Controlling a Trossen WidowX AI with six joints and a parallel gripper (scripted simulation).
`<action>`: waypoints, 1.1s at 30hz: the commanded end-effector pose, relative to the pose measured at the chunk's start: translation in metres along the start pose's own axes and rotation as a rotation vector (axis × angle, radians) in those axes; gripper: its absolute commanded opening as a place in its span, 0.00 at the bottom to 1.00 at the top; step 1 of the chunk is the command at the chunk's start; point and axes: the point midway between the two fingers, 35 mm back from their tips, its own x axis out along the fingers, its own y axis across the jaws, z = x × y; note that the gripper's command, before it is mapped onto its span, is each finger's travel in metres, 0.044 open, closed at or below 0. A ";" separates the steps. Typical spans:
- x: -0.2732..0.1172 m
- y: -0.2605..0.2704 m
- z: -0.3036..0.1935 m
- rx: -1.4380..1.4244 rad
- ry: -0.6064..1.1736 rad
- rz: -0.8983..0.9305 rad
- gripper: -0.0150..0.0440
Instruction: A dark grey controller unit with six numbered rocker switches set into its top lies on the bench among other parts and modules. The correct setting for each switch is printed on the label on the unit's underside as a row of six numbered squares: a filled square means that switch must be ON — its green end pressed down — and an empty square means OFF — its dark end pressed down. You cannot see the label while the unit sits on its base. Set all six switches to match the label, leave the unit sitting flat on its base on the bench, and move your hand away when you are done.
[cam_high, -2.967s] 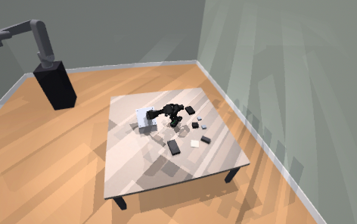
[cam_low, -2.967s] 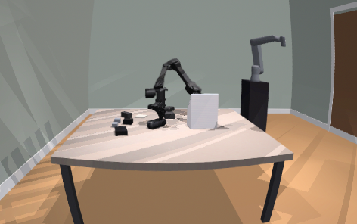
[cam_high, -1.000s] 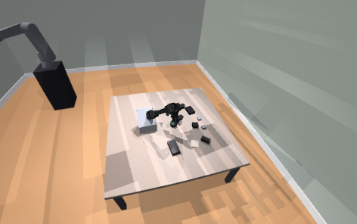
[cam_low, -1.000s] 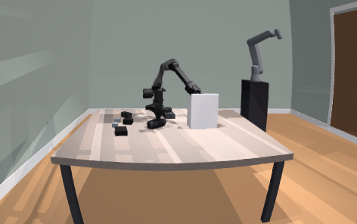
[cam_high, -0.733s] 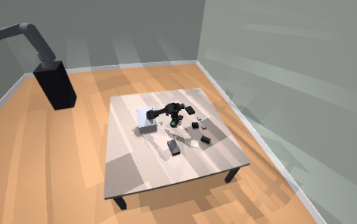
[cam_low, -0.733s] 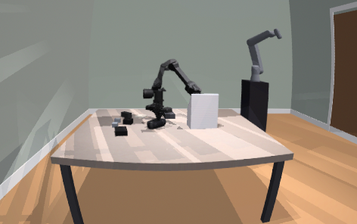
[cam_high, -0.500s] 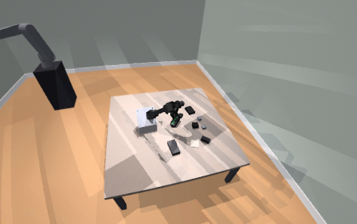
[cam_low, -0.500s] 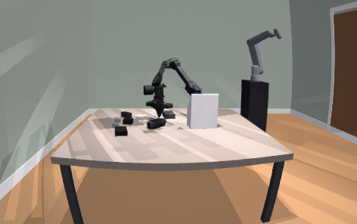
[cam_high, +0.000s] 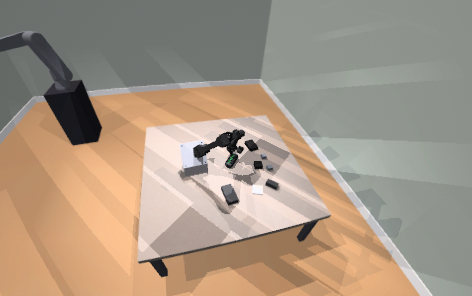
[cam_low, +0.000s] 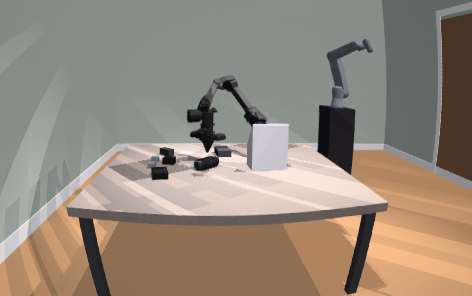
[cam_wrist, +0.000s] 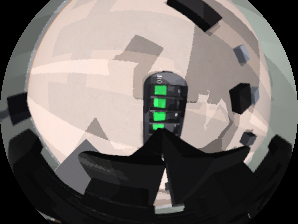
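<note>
The dark grey controller unit (cam_high: 231, 160) (cam_low: 206, 163) (cam_wrist: 166, 79) lies on the bench with its switch side up. In the wrist view, several rockers show bright green ends on their left halves, in a row running toward me. "ON" lettering is at the far end. The near rockers are hidden behind my fingers, and the exact tilt of each rocker is hard to tell. The underside label is not visible. My gripper (cam_low: 208, 150) (cam_wrist: 160, 131) is shut and empty, pointing down, with its tips a little above the unit.
A white box (cam_high: 193, 156) (cam_low: 270, 147) stands by the arm's base. A dark grey module (cam_high: 229, 194) (cam_low: 223, 151), a white square (cam_high: 257, 190), black blocks (cam_high: 251, 145) (cam_high: 258, 164) (cam_wrist: 240, 98) and small blue-grey cubes (cam_high: 263, 156) (cam_wrist: 241, 54) lie around the unit. Another arm stands on a black pedestal (cam_high: 75, 115) (cam_low: 336, 130).
</note>
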 end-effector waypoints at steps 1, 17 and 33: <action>0.005 0.001 0.004 0.000 0.000 0.003 0.25; 0.030 0.000 0.003 0.000 0.001 0.003 0.25; 0.044 0.000 0.003 0.000 0.002 0.002 0.25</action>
